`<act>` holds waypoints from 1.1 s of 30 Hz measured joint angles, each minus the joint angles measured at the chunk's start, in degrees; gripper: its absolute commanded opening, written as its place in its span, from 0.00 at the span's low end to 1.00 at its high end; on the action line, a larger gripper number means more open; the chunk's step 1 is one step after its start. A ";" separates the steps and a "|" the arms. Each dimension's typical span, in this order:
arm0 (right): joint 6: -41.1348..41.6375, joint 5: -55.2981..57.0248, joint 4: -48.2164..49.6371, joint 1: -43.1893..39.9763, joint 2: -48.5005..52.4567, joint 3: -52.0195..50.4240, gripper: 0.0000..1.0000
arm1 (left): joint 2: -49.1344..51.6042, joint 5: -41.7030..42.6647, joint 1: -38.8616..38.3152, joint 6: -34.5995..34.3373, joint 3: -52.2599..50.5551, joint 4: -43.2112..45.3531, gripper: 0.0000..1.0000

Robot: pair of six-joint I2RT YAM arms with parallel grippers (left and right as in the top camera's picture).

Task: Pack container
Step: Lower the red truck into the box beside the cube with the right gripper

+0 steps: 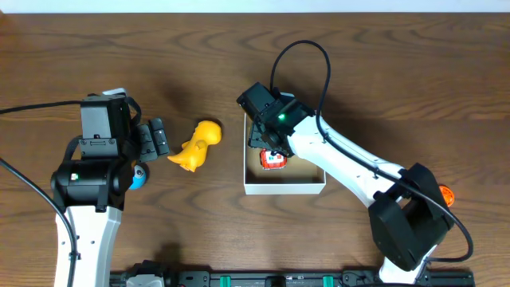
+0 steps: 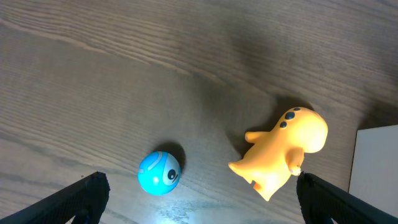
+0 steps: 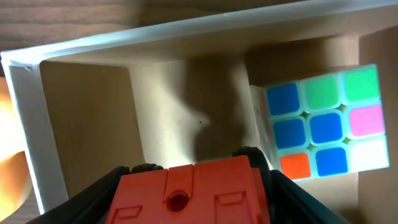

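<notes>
The container (image 1: 284, 188) is a white-walled box with a tan inside at mid table; it also shows in the right wrist view (image 3: 25, 124) and at the right edge of the left wrist view (image 2: 376, 162). My right gripper (image 1: 269, 146) hangs over its left part, shut on a red toy vehicle (image 3: 193, 193) with black wheels, also seen from overhead (image 1: 273, 159). A colour cube (image 3: 323, 121) lies inside the container. My left gripper (image 2: 199, 202) is open and empty above the table, between a blue ball (image 2: 159, 172) and a yellow dinosaur toy (image 2: 283, 149).
In the overhead view the yellow dinosaur (image 1: 198, 145) lies left of the container and the blue ball (image 1: 139, 176) sits under the left arm. An orange object (image 1: 446, 194) lies at the far right, beside the right arm's base.
</notes>
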 measured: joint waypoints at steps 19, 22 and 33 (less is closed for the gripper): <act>0.68 0.70 2.73 0.00 0.04 0.00 0.95 | 0.00 0.00 0.00 0.00 0.00 -0.11 0.98; 0.42 1.22 3.65 0.00 0.04 0.00 0.99 | 0.00 0.00 0.00 0.00 0.00 -0.46 0.98; -1.44 1.66 3.69 -0.02 0.04 0.00 0.56 | 0.00 0.00 0.00 0.00 0.00 -0.61 0.98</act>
